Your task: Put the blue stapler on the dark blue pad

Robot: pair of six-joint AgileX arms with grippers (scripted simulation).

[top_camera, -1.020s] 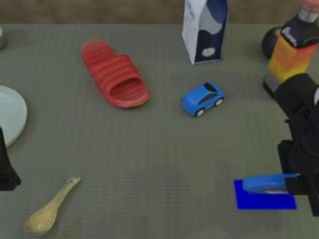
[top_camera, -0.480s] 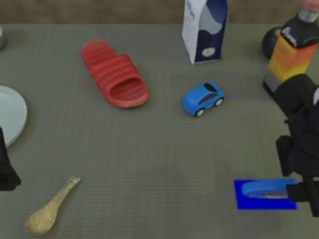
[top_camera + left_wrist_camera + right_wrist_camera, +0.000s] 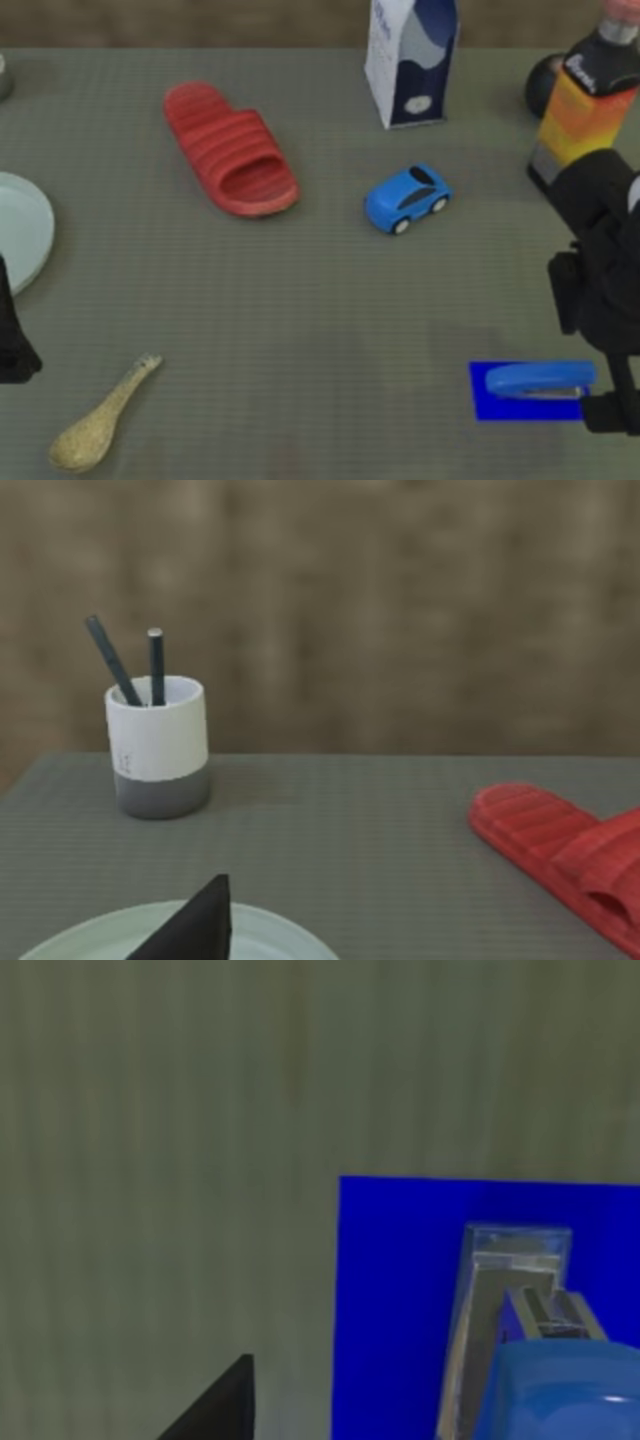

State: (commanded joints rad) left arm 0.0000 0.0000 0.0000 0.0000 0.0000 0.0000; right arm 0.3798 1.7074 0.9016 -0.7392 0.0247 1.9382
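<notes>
The blue stapler (image 3: 540, 380) lies flat along the dark blue pad (image 3: 480, 405) near the table's front right; the right wrist view shows its silver nose (image 3: 515, 1260) on the pad (image 3: 400, 1290). My right gripper (image 3: 588, 352) is open around the stapler's right end, one finger behind it and one in front, both apart from it. Only one dark fingertip (image 3: 215, 1410) shows in the right wrist view, off to the pad's side. My left gripper (image 3: 10, 340) is parked at the table's left edge, with one fingertip (image 3: 195, 930) over the plate.
A blue toy car (image 3: 407, 198), a red slipper (image 3: 230, 150) and a blue-and-white carton (image 3: 410, 60) stand mid-table. An orange bottle (image 3: 585, 95) is behind my right arm. At the left are a pale plate (image 3: 20, 230), a spoon (image 3: 100, 420) and a pen cup (image 3: 158, 745).
My right gripper lowered the stapler onto the pad and spread its fingers, letting go. The left arm has not moved.
</notes>
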